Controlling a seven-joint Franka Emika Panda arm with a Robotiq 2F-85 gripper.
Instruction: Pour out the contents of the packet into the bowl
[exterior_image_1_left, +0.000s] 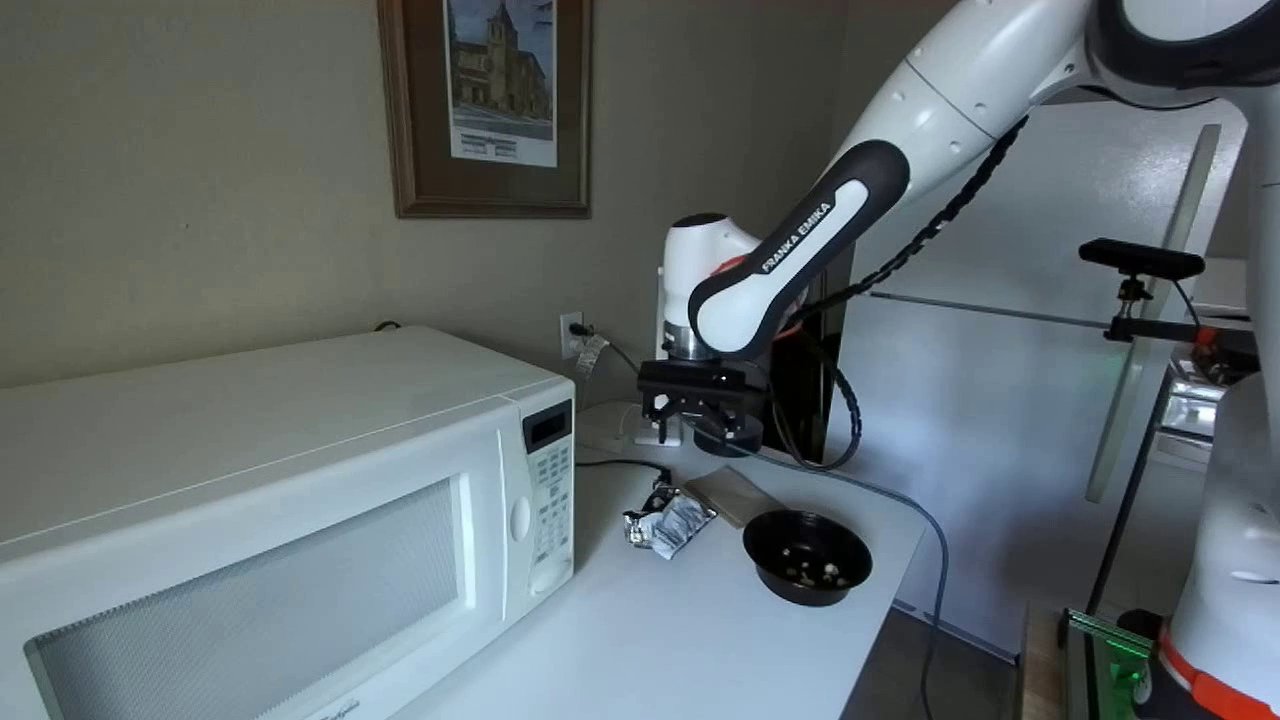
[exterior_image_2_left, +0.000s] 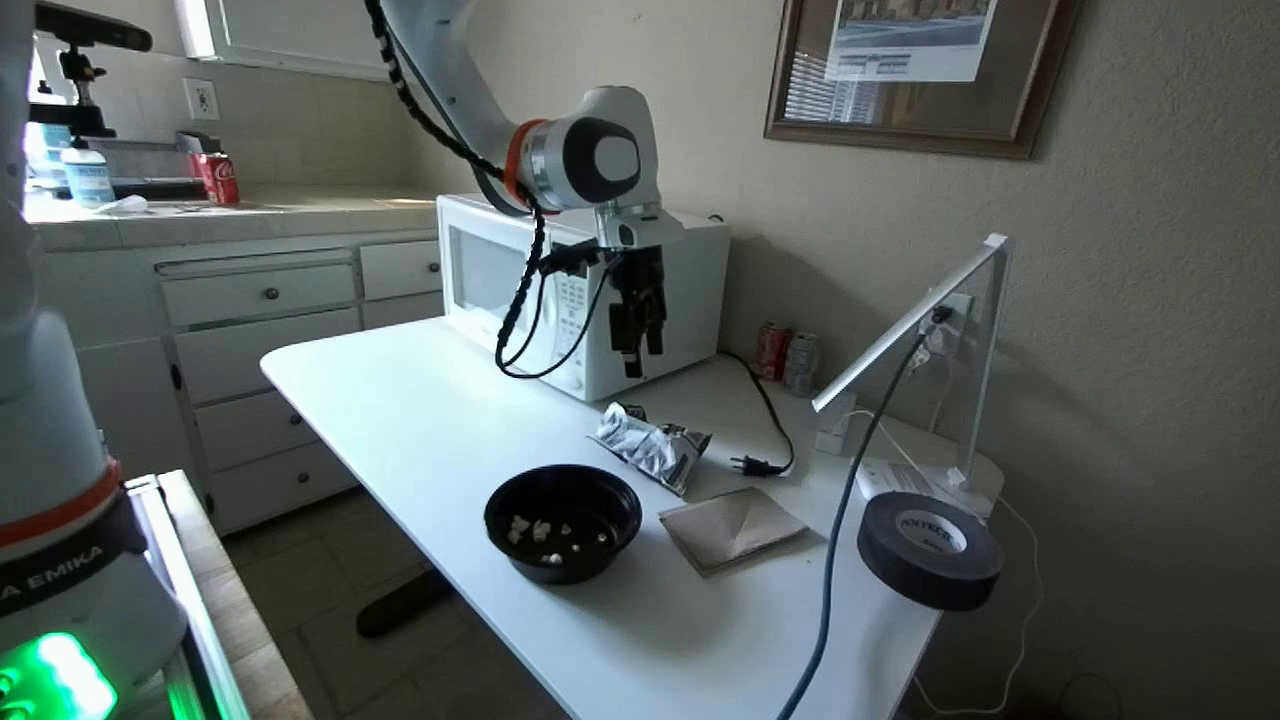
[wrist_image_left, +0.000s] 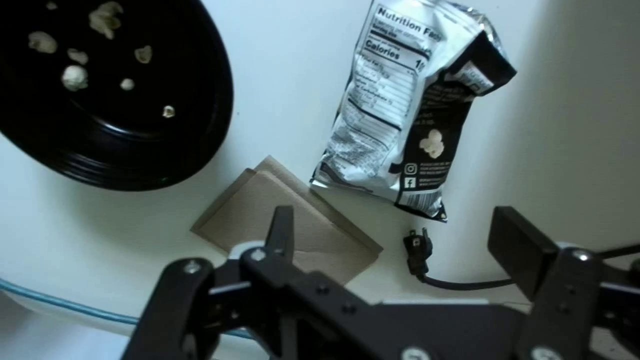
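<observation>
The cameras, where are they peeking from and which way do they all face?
Exterior view: near the microwave, facing across the table toward a white panel; arm and base show.
Exterior view: near the tape roll, facing the microwave and drawers; arm and base show.
Wrist view: beside the gripper, looking down at the bowl and packet; the gripper's spread fingers show.
Both exterior views share the microwave, bowl, packet and framed picture.

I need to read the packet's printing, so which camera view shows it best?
The wrist view: it shows the packet large, with "Calories" readable. Both exterior views show it only small, silvery and crumpled, its print unreadable.
</observation>
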